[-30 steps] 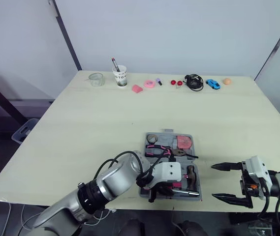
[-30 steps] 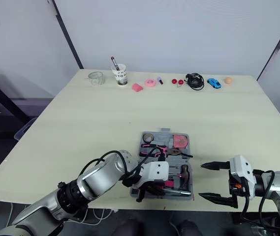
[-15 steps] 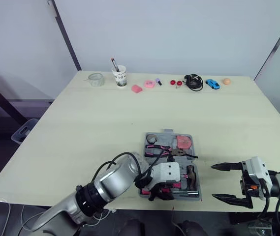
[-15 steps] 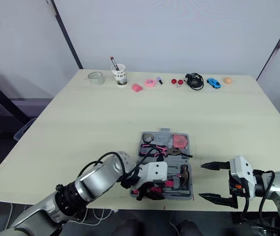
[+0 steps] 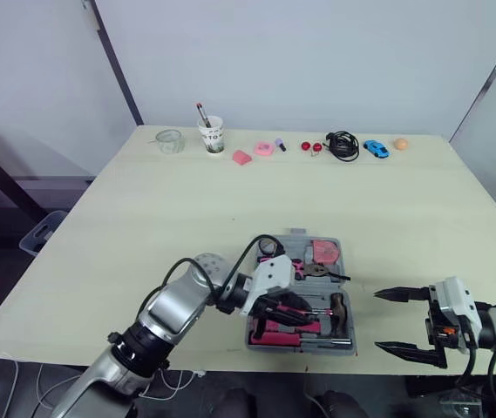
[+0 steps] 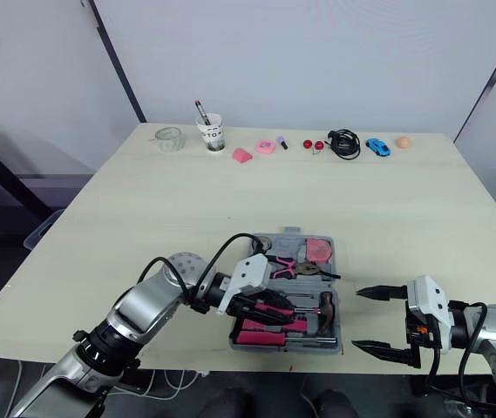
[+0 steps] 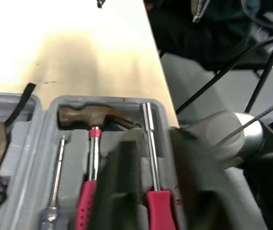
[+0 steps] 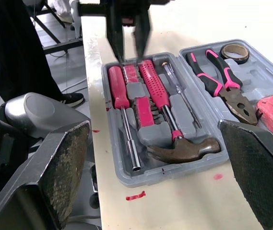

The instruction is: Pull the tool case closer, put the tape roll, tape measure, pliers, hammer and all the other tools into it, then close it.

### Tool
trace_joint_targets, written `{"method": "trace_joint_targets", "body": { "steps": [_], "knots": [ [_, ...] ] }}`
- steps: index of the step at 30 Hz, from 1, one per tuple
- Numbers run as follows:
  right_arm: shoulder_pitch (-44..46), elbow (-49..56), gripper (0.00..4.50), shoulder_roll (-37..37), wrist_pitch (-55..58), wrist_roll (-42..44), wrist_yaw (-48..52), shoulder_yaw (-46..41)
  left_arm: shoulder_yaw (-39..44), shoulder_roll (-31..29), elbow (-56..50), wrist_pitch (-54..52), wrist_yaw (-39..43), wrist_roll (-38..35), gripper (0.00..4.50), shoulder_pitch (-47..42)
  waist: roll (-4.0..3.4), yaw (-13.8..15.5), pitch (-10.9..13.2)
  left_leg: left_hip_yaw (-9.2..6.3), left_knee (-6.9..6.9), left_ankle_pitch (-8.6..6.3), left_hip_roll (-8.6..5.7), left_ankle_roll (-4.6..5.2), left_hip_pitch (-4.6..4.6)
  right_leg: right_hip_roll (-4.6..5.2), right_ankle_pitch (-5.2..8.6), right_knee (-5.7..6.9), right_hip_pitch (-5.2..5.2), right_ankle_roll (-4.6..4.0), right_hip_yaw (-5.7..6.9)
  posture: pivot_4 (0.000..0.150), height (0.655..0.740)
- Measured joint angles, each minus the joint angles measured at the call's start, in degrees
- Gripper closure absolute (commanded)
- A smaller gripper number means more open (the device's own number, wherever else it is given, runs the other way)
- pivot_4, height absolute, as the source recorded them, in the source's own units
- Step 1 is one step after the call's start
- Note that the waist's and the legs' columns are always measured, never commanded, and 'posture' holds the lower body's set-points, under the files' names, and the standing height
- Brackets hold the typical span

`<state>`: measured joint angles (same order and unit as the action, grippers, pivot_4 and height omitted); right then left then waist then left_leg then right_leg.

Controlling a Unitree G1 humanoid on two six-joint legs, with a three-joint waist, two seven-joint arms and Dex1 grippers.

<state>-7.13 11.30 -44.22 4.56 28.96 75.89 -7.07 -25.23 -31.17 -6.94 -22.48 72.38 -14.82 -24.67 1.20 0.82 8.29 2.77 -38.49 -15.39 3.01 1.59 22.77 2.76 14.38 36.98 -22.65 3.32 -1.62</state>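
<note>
The grey tool case (image 5: 345, 345) lies open near the table's front edge. In it are the tape roll (image 5: 269, 245), the pink-handled pliers (image 5: 275, 260), the pink tape measure (image 5: 324, 252), the hammer (image 5: 336, 306) and pink-handled screwdrivers (image 8: 156, 91). My left gripper (image 5: 295, 306) hovers low over the case's near-left part, above the screwdriver handles, nearly closed with nothing between its fingers (image 8: 115, 29). Its wrist view looks down on the hammer head (image 7: 90, 116) and a screwdriver shaft (image 7: 149, 143). To the right of the case, my right gripper (image 5: 400, 322) stands wide open and holds nothing.
Along the table's far edge stand a glass (image 5: 170, 140), a paper cup with a pen (image 5: 213, 134), pink items (image 5: 264, 148), a black cable (image 5: 344, 144), a blue toy car (image 5: 376, 148) and an orange ball (image 5: 401, 144). The case sits close to the front edge.
My left arm has swung left, and its gripper has risen a little over the screwdriver handles. The right gripper has not moved.
</note>
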Motion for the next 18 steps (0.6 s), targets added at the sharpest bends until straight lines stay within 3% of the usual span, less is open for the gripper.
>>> {"method": "trace_joint_targets", "body": {
  "steps": [8,18],
  "knots": [
    [0.0,-0.5,0.00,0.4,-1.1,-0.6,0.0,0.4,-0.8,0.7,11.6,15.5,2.4,4.5,4.45,2.5,-0.01,0.0,0.0,0.01,0.00,0.00,0.00,0.00,0.00,0.00,0.00,0.00,0.00,0.00,0.00,0.150,0.7400],
    [0.1,-0.6,0.00,0.7,-1.0,-0.5,-1.0,0.4,-2.7,4.3,18.0,18.8,3.2,7.1,4.45,3.0,-0.03,0.0,0.0,0.01,-0.01,0.00,0.00,0.00,0.00,0.00,-0.01,0.02,0.00,0.00,0.00,0.150,0.7400]
  ]
}}
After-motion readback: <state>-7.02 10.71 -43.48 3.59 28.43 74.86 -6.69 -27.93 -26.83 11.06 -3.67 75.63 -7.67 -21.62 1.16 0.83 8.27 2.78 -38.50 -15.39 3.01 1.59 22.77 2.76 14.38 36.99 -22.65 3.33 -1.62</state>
